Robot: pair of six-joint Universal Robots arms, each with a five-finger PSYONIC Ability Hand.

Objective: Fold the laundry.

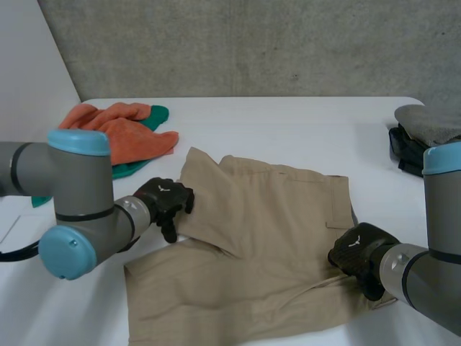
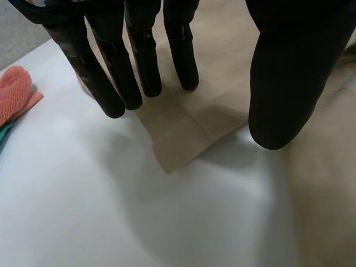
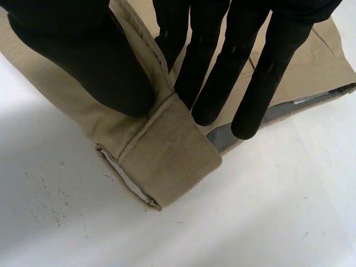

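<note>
The khaki shorts (image 1: 274, 238) lie spread on the white table (image 1: 288, 130), with 1 flap at their far left edge turned over onto the rest. An orange cloth (image 1: 122, 133) sits on the table just beyond that edge, apart from the shorts.

The left hand (image 1: 164, 200) stands at the shorts' left edge, by the turned flap. In its wrist view its fingers (image 2: 111, 83) are straight, with tips down near a loose corner of the fabric (image 2: 178, 144). Its thumb (image 2: 283, 83) is spread well apart, so it grips nothing.

The right hand (image 1: 356, 252) is at the shorts' near right corner. It has the waistband (image 3: 167, 150) pinched between thumb and fingers, and the band's end is lifted a little off the table.

The fabric looks like a woven twill, light and soft, yet firmer than a knit. It should hold a crease and slide easily on the smooth table. The waistband is doubled and stitched, so it is the stiffest part and the surest place to grip. A single-layer corner, like the one under the left hand, will probably droop and may slip unless thumb and fingers close fully on it. Lifted by 1 corner alone, the shorts would likely sag and drag, so a second hold on the opposite edge seems wise.
</note>
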